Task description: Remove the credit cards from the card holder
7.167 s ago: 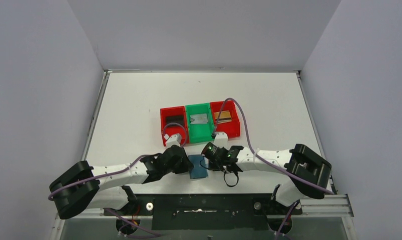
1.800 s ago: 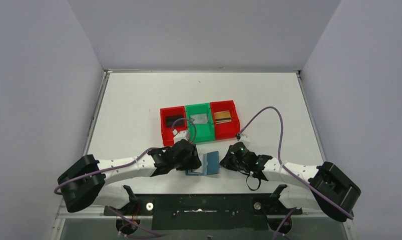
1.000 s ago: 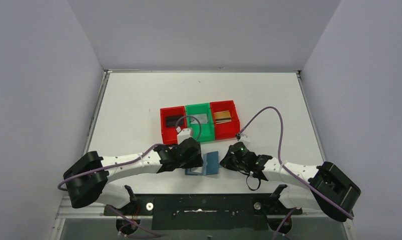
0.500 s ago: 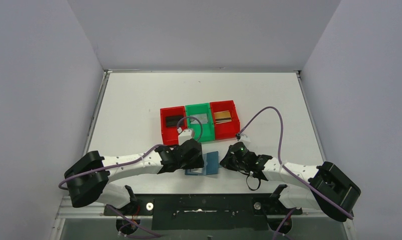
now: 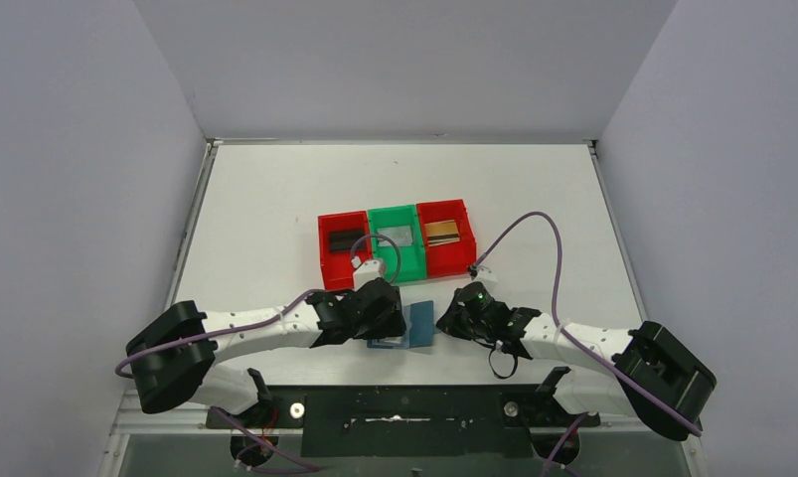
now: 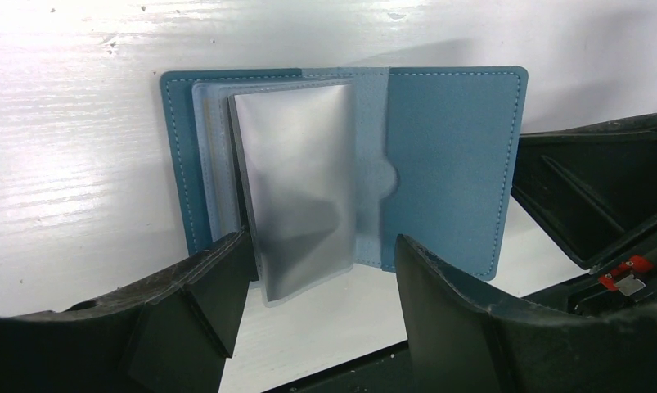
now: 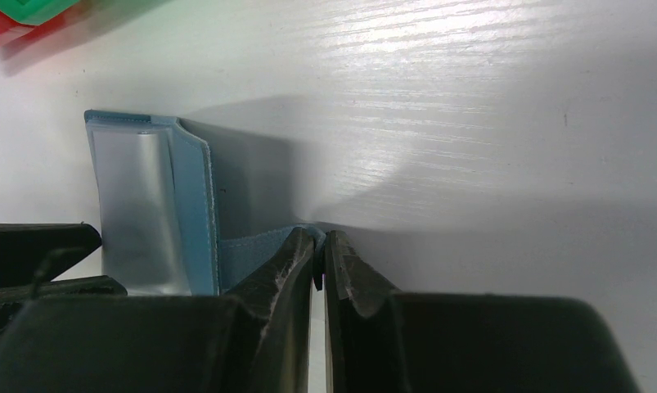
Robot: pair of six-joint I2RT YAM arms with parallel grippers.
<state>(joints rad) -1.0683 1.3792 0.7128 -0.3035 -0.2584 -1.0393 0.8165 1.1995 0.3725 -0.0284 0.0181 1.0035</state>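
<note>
The teal card holder [image 5: 414,326] lies open on the white table between the two grippers. My right gripper [image 7: 319,246] is shut on its outer right edge and holds the right flap up. My left gripper [image 6: 321,254] is open, its fingers either side of a grey translucent sleeve [image 6: 300,180] that stands out of the holder [image 6: 447,155]. No card shows inside the holder. A black card [image 5: 345,238], a silver card [image 5: 399,236] and a gold-brown card [image 5: 440,232] each lie in a bin behind the holder.
Three bins stand in a row just beyond the holder: a red bin [image 5: 327,260], a green bin [image 5: 395,270] and a second red bin [image 5: 454,263]. The left arm's purple cable [image 5: 380,238] loops over the green bin. The table's near edge is close behind the grippers.
Seven seconds ago the holder lay folded; now it is spread open and the right arm has swung to the right. Over the last second nothing has visibly moved.
</note>
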